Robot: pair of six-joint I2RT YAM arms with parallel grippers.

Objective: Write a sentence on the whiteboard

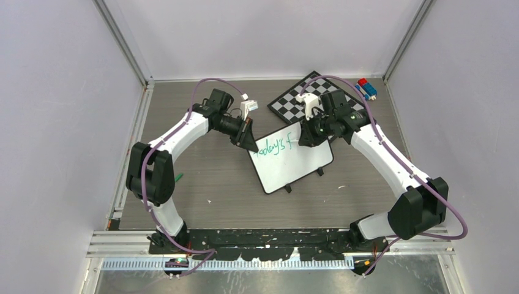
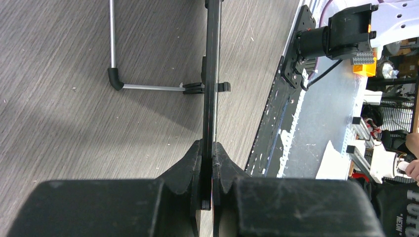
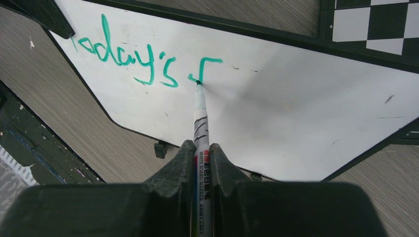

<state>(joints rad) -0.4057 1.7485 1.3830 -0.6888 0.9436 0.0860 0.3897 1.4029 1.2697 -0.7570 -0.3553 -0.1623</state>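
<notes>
The whiteboard (image 1: 292, 160) lies at the table's centre, tilted, on small black feet. Green writing, the sentence (image 3: 148, 54), reads "today's f" along its top. My left gripper (image 1: 250, 139) is shut on the whiteboard's left edge; in the left wrist view the thin dark edge (image 2: 211, 79) runs straight up from between the jaws of the left gripper (image 2: 208, 150). My right gripper (image 3: 200, 148) is shut on a white whiteboard marker (image 3: 200, 123), its green tip touching the whiteboard (image 3: 296, 98) at the crossbar of the "f". In the top view the right gripper (image 1: 306, 136) hovers over the board's upper right corner.
A black-and-white chessboard (image 1: 309, 98) lies behind the whiteboard, partly under the right arm. Red and blue blocks (image 1: 366, 89) sit at the back right. A small green object (image 1: 179, 177) lies by the left arm. A metal stand leg (image 2: 112, 44) shows under the board.
</notes>
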